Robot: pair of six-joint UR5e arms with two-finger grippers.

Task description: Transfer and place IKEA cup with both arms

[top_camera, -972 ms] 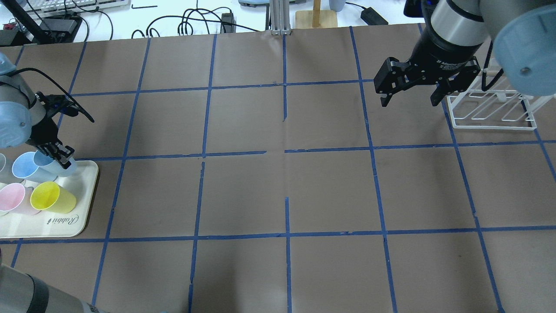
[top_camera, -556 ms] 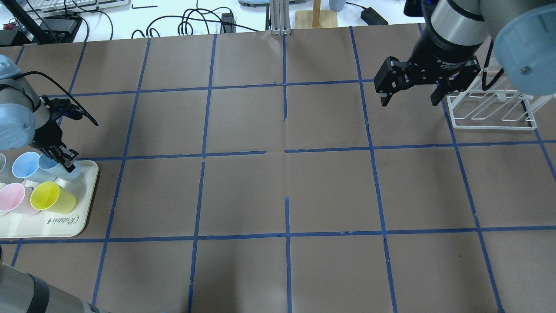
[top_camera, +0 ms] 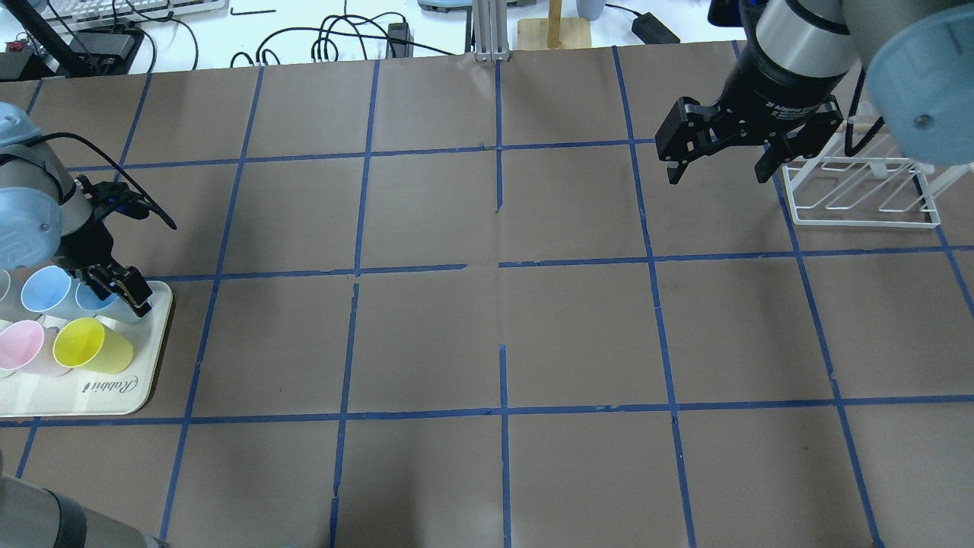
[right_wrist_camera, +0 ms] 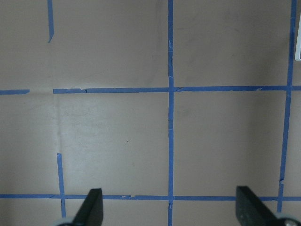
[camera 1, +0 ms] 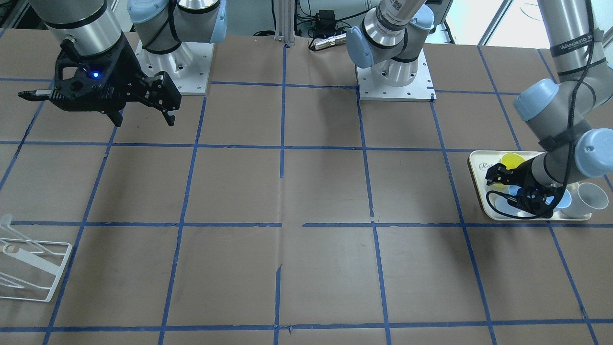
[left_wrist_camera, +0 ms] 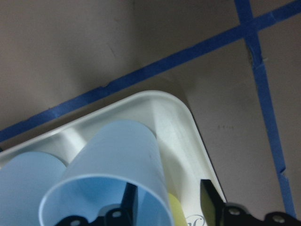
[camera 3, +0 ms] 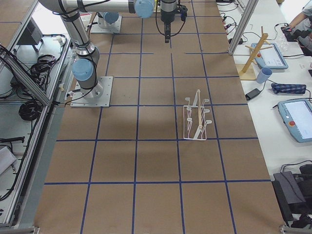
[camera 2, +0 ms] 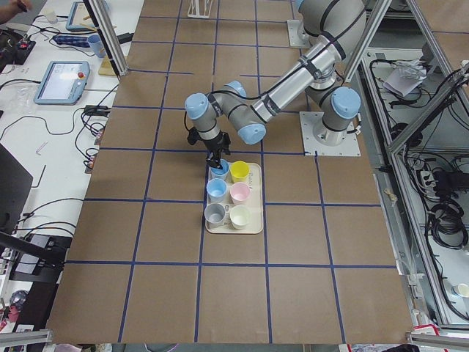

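We see little of the IKEA cup [top_camera: 90, 295] from overhead: the left gripper [top_camera: 125, 293] sits over it, and only a pale-blue crescent shows. The cup is in a corner of the cream tray [top_camera: 156, 358]. That tray runs off the view's left edge, which cuts off the cups behind the blue twin [top_camera: 42, 291] and the pink cup [top_camera: 21, 344]. The yellow cup [top_camera: 80, 342] is whole.

The left wrist view is clearer. One of the fingers [left_wrist_camera: 209, 197] stands outside the cup's wall and the other reaches into its mouth. The jaws are apart, and a sliver of yellow shows between the outer finger and the wall. We cannot tell whether the cup stands upright or leans.

The right gripper [top_camera: 715, 179] hangs spread wide above bare table, holding nothing, just beside the white wire rack [top_camera: 864, 194]. The front view crops the rack at its edge.

The table is covered in brown paper [top_camera: 426, 335] gridded with blue tape [top_camera: 502, 380]. Beyond it we see white desks with cables [top_camera: 335, 38], a wooden stand [camera 3: 253, 53] and aluminium frame posts [top_camera: 487, 30].
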